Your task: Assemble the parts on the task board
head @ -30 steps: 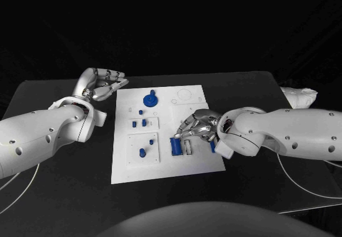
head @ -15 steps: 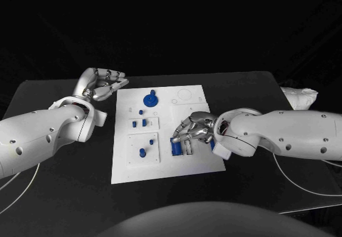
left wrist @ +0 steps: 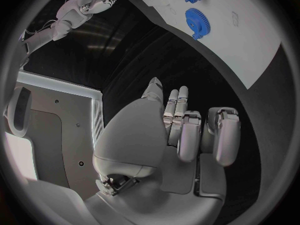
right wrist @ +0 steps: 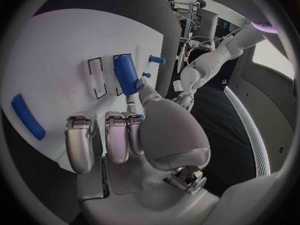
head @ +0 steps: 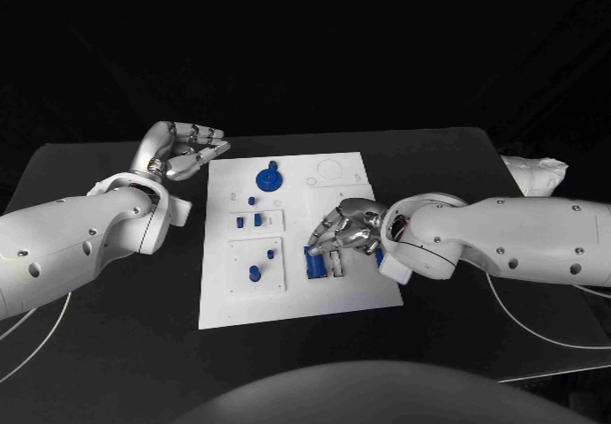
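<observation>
Blue block (right wrist: 127,74) is sitting at the board's (head: 350,300) four o'clock, half in its slot; my right hand (head: 342,235) is at it with curled fingers, and I'm closing them. Left hand (head: 186,147) is idling, curled, empty, at ten o'clock.

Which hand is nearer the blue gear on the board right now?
Left. The left hand rests off the board's far left corner, beside the blue gear. The right hand works lower down, at the blue block.
</observation>
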Tool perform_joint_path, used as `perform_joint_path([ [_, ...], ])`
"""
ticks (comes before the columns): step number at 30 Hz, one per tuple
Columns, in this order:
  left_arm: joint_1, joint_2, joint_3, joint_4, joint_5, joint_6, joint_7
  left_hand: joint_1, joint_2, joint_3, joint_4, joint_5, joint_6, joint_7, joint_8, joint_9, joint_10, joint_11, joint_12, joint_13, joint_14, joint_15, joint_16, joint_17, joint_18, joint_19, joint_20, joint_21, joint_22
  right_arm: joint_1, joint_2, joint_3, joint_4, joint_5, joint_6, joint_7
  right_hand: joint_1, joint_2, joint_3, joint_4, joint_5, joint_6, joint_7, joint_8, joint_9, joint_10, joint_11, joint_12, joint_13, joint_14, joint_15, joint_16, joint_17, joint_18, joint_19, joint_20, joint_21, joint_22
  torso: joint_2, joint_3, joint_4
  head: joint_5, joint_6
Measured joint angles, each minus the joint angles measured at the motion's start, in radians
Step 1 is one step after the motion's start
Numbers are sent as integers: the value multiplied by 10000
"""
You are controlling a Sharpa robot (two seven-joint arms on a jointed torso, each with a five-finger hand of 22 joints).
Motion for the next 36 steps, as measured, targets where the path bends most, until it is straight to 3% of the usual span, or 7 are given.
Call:
perform_joint_path([
  [7, 0, 3, 0, -2, -1, 10, -2, 0, 0, 0, 0, 0, 0, 0, 0, 1, 0, 0, 0, 0, 0, 0, 0, 0, 1, 0, 0, 0, 0, -1, -4, -2, 4, -56, -114, 27, 23, -22, 73, 47, -24, 495, -197, 112, -98, 0, 0, -2, -48, 0, 0, 0, -1, -1, 0, 0, 0, -1, 0, 0, 0, 9, 0],
  [17, 0, 19, 0, -5, -3, 37, -5, 0, 0, 0, 0, 0, 0, 0, 0, 1, 0, 0, 0, 0, 0, 0, 0, 0, 0, 0, 0, 0, 0, -12, -4, -13, 5, -72, -241, 119, -102, 103, 69, 240, -58, 800, -194, 111, -273, 0, 1, 2, -2, 0, 0, 0, -2, 0, 0, 1, 0, -2, -1, 0, -5, 10, 0],
  [21, 0, 19, 0, -5, -4, 47, -6, 0, 0, 0, 0, 0, 0, 0, 0, 1, 0, 0, 0, 0, 0, 0, 0, 0, 0, 0, 0, 0, 0, -12, -7, -12, 1, -73, -280, 153, -166, 167, 108, 281, -75, 950, -165, 110, -301, -1, 2, 25, 3, 0, 0, 0, -3, -1, 0, 1, 0, -3, -3, 0, -4, 10, 0],
  [23, 0, 15, 0, -3, -5, 51, -6, 0, 0, 0, 0, 0, 0, 0, 0, 1, 0, 0, 0, 0, 0, 0, 0, 0, 0, 0, 0, 0, 0, -12, -9, -12, -14, -74, -302, 160, -205, 205, 132, 359, -75, 1269, 42, 110, -307, -16, 16, 39, 6, 0, 0, 0, -3, 0, 0, 2, 0, -3, -4, 0, -3, 5, 0],
  [25, 0, 12, 0, -3, -5, 54, -6, 0, 0, 0, 0, 0, 0, 0, 0, 2, 0, 0, 0, 0, 0, 0, 0, -1, 1, 0, 0, 0, 0, -12, -9, -12, -33, -75, -328, 161, -205, 205, 137, 363, -74, 1381, 123, 110, -343, -17, 16, 38, 6, 0, 1, 0, -3, 0, 0, 1, 0, -3, -5, 0, -2, 2, 0],
  [36, 0, 7, 0, 2, -10, 63, -8, 0, 0, 0, 0, 0, 0, 0, 0, 2, 0, 0, 0, 0, 0, 0, 0, -1, 1, 0, 0, 0, 0, -16, 1, -16, -44, -75, -393, 169, -205, 205, 165, 392, -73, 1446, 154, 62, -414, -20, 19, 4, 6, -1, 1, 0, -4, -1, 0, 2, 0, -4, -4, 0, 1, 3, 0],
])
